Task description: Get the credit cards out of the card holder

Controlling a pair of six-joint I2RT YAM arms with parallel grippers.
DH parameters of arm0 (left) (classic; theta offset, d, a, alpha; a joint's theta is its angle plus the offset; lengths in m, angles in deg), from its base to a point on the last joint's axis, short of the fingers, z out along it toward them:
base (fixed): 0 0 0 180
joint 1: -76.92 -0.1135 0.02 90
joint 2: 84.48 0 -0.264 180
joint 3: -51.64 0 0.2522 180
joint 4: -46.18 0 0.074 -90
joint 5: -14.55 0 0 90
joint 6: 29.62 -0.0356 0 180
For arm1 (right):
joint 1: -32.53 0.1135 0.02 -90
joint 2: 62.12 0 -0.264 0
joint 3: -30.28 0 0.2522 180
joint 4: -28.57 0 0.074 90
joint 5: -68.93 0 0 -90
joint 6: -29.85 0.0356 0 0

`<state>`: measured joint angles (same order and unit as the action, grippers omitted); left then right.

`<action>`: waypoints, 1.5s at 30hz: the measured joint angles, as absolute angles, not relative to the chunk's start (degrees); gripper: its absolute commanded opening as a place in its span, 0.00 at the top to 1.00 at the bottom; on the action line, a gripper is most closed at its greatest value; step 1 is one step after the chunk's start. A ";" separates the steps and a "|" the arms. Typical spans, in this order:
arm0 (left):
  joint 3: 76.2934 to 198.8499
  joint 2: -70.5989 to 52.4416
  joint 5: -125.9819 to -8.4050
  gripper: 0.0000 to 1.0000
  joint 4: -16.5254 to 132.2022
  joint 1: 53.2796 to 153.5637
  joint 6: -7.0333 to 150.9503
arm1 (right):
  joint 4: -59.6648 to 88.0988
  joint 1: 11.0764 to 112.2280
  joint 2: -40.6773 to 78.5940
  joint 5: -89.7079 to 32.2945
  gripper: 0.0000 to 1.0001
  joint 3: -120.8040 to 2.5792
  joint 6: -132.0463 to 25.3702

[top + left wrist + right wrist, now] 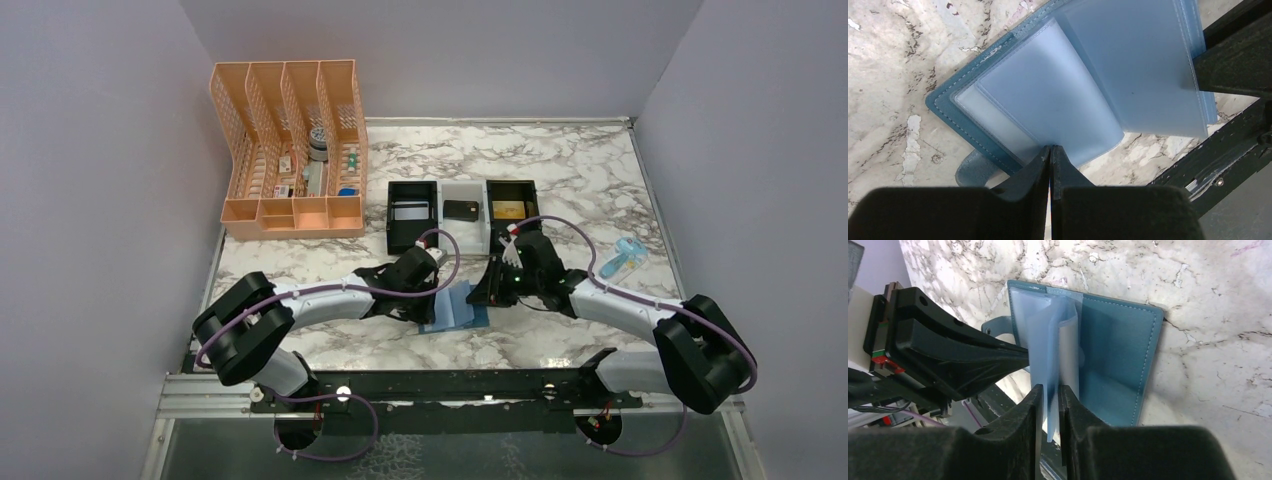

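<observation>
Plainly, the card holder lies open on the marble table, just on the near side of the three-compartment tray and below its middle compartment. Its teal cover is flat on the table with the inside facing up, and its pale translucent pocket leaves are fanned out from the spine. No card can be made out in those leaves. A small closing tab sticks out from one edge of the cover.

The left gripper comes in from the tray's lower left. Its fingers are pressed together on the near edge of one pocket leaf. The right gripper comes in from the tray's lower right, at the opposite side of the card holder. Its fingers stand only a sliver apart, with another leaf between them and lifted off the cover. The right wrist view also shows the left gripper's tip against the leaves.

The credit cards lie one to a compartment in the tray. The silver-grey card is in the left black compartment, the black card in the white middle one, and the gold card in the right black one.

A peach mesh desk organiser holding small items stands left of the tray. A small light-blue object lies well to the tray's right.
</observation>
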<state>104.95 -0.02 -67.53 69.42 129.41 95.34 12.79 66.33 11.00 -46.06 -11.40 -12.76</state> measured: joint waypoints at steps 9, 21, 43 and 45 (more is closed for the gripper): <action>105.08 0.13 -67.53 0.94 69.40 129.56 95.34 | 14.56 66.33 11.20 -47.68 0.98 -11.27 -11.27; 105.08 0.11 -67.53 0.94 69.37 130.31 95.36 | 27.28 66.33 21.08 -59.92 0.99 -10.46 -8.34; 105.81 -0.76 -67.58 0.52 69.44 130.59 95.36 | 4.48 66.33 8.84 -38.52 0.85 -13.39 -15.42; 106.15 -1.18 -67.62 0.49 69.33 130.61 95.82 | 4.51 66.33 8.79 -38.52 0.85 -13.35 -15.47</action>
<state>106.15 -1.18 -67.62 69.33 130.61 95.82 4.51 66.33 8.79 -38.52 -13.35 -15.47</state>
